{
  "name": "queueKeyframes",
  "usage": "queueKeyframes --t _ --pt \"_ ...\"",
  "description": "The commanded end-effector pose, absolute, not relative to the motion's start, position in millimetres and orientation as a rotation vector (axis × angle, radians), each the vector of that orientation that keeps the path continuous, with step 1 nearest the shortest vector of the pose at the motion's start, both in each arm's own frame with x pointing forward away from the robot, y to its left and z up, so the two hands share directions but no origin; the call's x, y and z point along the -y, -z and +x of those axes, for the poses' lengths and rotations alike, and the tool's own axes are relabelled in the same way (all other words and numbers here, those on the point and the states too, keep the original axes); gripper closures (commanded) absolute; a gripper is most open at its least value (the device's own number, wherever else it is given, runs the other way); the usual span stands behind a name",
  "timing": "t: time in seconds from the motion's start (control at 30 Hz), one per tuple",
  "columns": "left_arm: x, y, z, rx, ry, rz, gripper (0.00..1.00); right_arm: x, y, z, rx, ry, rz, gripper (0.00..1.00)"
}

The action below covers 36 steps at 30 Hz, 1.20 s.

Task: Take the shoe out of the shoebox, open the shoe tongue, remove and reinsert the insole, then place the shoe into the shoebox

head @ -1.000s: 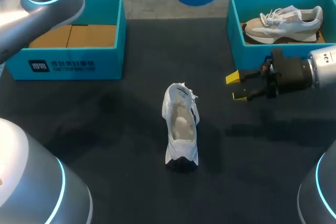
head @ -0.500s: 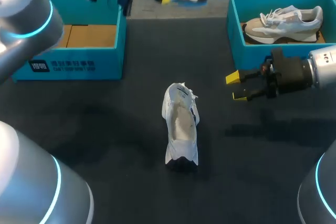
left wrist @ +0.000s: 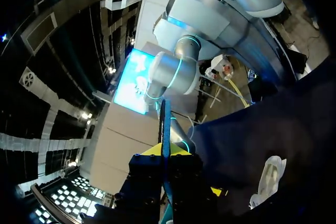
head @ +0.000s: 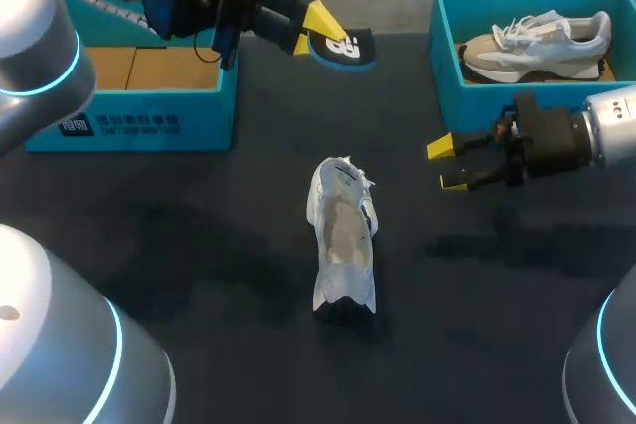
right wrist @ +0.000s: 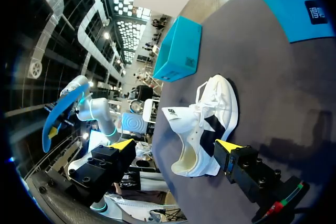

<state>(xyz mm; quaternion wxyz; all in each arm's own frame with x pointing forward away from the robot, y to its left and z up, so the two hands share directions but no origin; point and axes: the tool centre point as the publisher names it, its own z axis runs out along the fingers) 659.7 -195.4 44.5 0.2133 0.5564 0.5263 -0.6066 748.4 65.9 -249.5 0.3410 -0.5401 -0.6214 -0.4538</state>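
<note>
Black cloth was spread over the table (head: 199,245), and the white shoe (head: 343,245) was stood upright at its middle, mouth upward. The blue insole (head: 343,47) was pinched between the 2 fingers of the left gripper (head: 323,29) and held aloft near the left shoebox (head: 129,126). The right gripper (head: 445,164) was held parted and empty beside the shoe. For reinsertion, the insole would best be aligned with the shoe's length and fed in toe first, with the shoe steadied by the right gripper.
</note>
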Motion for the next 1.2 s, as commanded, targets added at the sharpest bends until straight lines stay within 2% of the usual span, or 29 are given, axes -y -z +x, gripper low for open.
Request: queueKeyframes --t 0.03,0.2,0.37,0.53,0.77,1.2 --pt "196.6 -45.2 661.2 -1.461 1.682 1.551 1.0 -66.6 250.3 747.8 1.617 1.183 -1.407 0.0" --pt "196.6 -45.2 661.2 -1.461 1.682 1.551 1.0 -66.6 250.3 747.8 1.617 1.183 -1.407 0.0" --pt "209.1 -7.6 657.7 -1.462 1.404 1.652 1.0 -66.6 250.3 747.8 1.617 1.183 -1.407 0.0" --pt "199.0 31.3 670.0 -1.271 1.413 1.597 1.0 -66.6 250.3 747.8 1.617 1.183 -1.407 0.0" --pt "194.4 32.3 665.1 -1.006 1.483 1.687 1.0 -66.6 250.3 747.8 1.617 1.183 -1.407 0.0" --pt "190.1 59.6 669.0 -0.846 1.327 1.779 1.0 -66.6 250.3 747.8 1.617 1.183 -1.407 0.0"
